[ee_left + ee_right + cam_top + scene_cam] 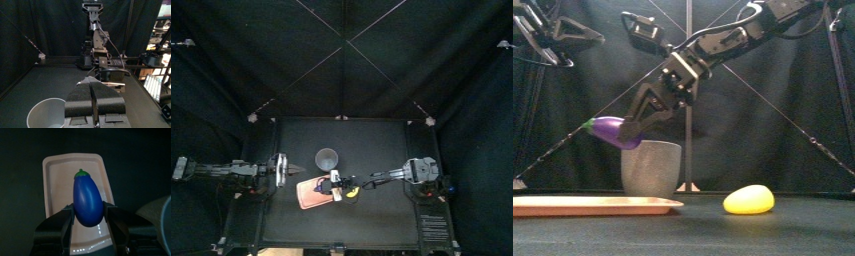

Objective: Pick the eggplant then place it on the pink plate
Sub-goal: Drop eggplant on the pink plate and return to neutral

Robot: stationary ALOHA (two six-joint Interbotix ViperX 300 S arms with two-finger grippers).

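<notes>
Eggplant (87, 195) held above the pink plate (55, 173): we judge the placing step to be in hand.
We see the right gripper (88, 210) closed around the eggplant's middle, holding it in the air over the plate, just left of the grey cup (652, 168). Next, we think, it should lower the eggplant close to the plate, clear of the cup's rim, then part the jaws. The left gripper (93, 95) rests far left, jaws pressed together, empty.

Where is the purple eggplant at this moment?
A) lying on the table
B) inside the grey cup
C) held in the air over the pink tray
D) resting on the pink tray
C: the right hand grips the eggplant, clear above the pink tray.
</notes>
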